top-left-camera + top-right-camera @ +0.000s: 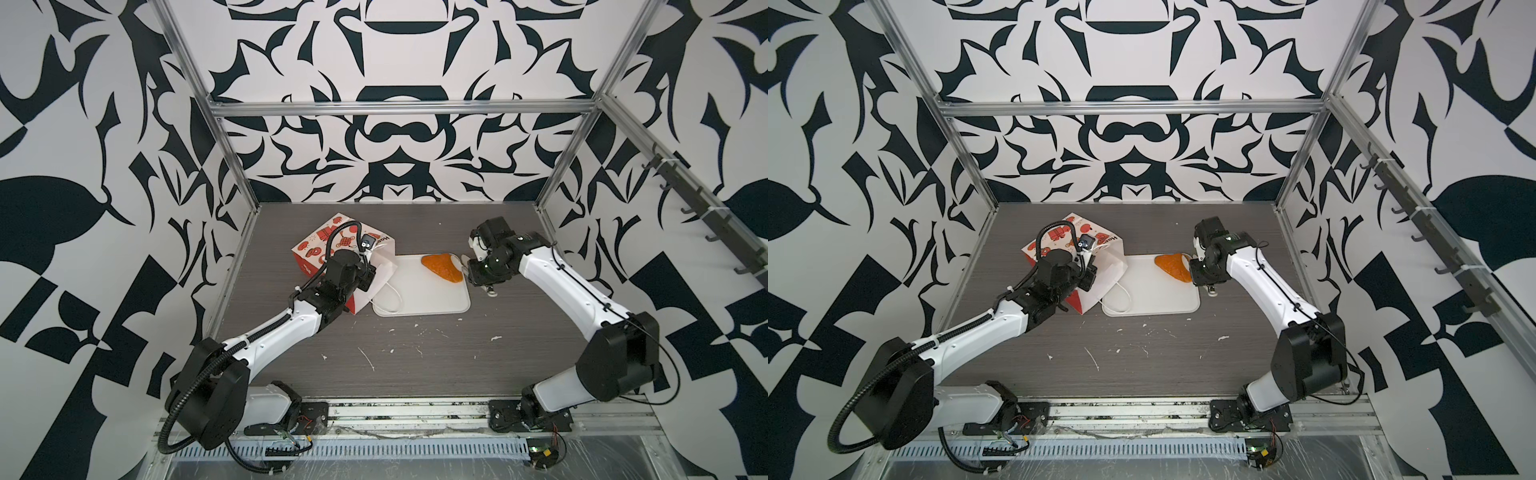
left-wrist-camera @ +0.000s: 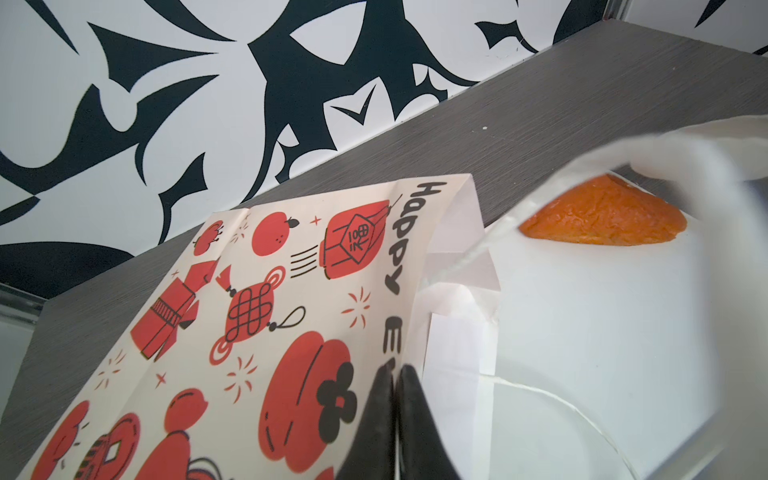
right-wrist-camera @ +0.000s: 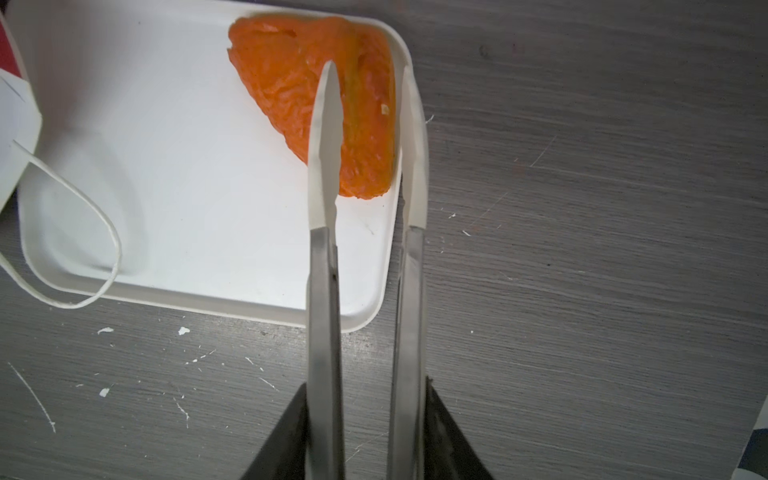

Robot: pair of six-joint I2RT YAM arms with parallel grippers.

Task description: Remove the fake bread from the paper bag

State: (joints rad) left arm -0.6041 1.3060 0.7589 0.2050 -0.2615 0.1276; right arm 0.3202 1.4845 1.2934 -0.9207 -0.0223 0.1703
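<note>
You have one item out: the orange triangular piece [image 1: 441, 268] lies on the white tray [image 1: 432, 301] under your parted, empty right tool [image 3: 368, 68], while your left tool [image 2: 395, 374] pinches the tipped paper bag [image 1: 316, 249], whose contents stay hidden and probably remain.

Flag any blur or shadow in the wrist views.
Left wrist: white strip near the lens blurred, veiling part of the bread; bag print sharp. Right wrist: bread sharp, right gripper base soft, faint shadow on the tray.
</note>
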